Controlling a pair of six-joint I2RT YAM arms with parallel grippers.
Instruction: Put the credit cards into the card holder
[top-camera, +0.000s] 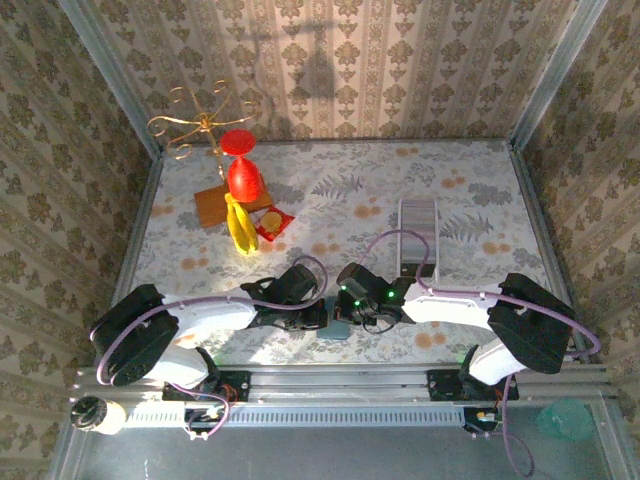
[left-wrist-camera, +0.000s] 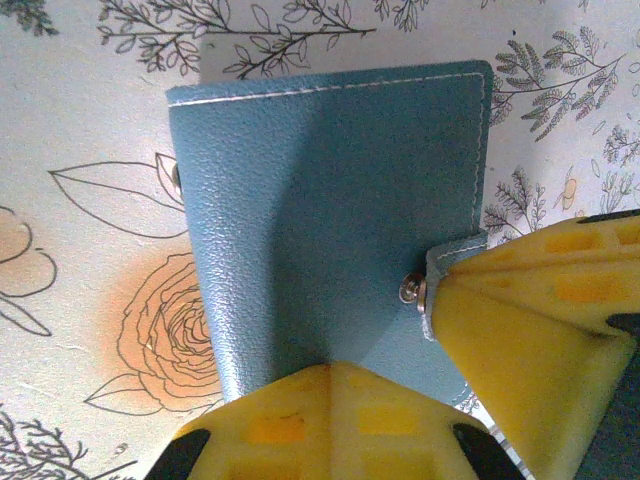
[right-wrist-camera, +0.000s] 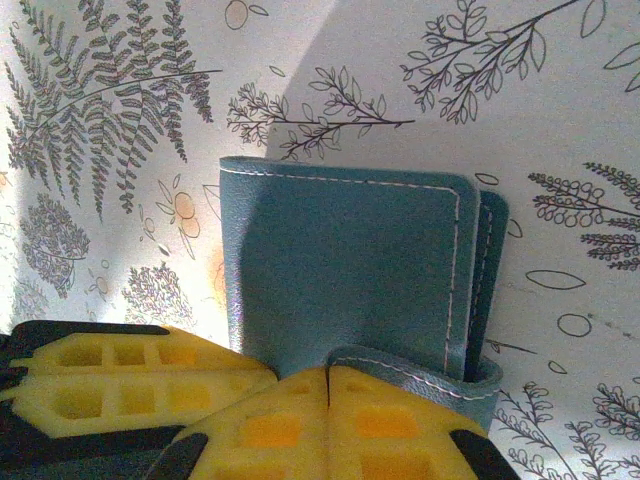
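The card holder (left-wrist-camera: 330, 200), a flat dark-teal pouch with white stitching, lies on the floral tabletop near the front edge, between the two arms (top-camera: 338, 326). My left gripper (left-wrist-camera: 340, 368) is shut, its yellow tips over the holder's flat cover. My right gripper (right-wrist-camera: 328, 372) is shut on the holder's snap strap (right-wrist-camera: 430, 378), which curls round its fingertip; the metal snap (left-wrist-camera: 410, 290) is visible. A long pale grey box or rack lies behind the right arm.
At the back left stand a gold wire stand (top-camera: 195, 125), a red goblet (top-camera: 241, 165), a banana (top-camera: 239, 226), a wooden board (top-camera: 213, 207) and a red packet (top-camera: 273, 222). Wallpapered walls enclose the table on three sides.
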